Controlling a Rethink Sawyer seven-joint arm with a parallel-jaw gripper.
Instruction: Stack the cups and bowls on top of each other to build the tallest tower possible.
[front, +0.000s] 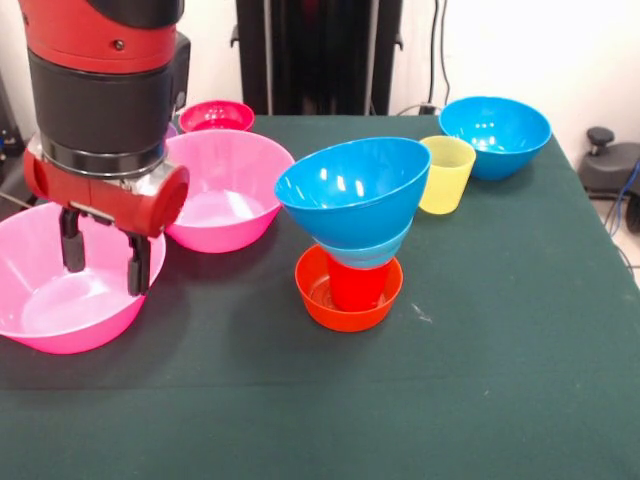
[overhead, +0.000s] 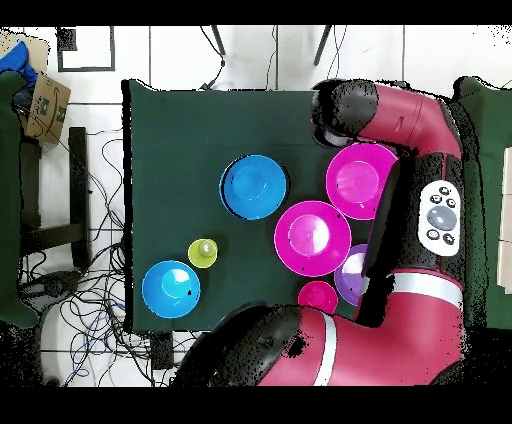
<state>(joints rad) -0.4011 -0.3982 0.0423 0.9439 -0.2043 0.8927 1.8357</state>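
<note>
The arm descends vertically at the table's (front: 480, 400) corner, wrist straight down. The gripper (front: 103, 258) hangs just in front of the nearer large pink bowl (front: 40, 300), fingers parted, holding nothing. The tower (front: 352, 232) stands mid-table: small orange bowl (front: 325, 300), red cup (front: 356, 283), small light-blue bowl (front: 372, 253), tilted large blue bowl (front: 352, 185). The yellow cup (front: 446, 174) stands just behind it.
</note>
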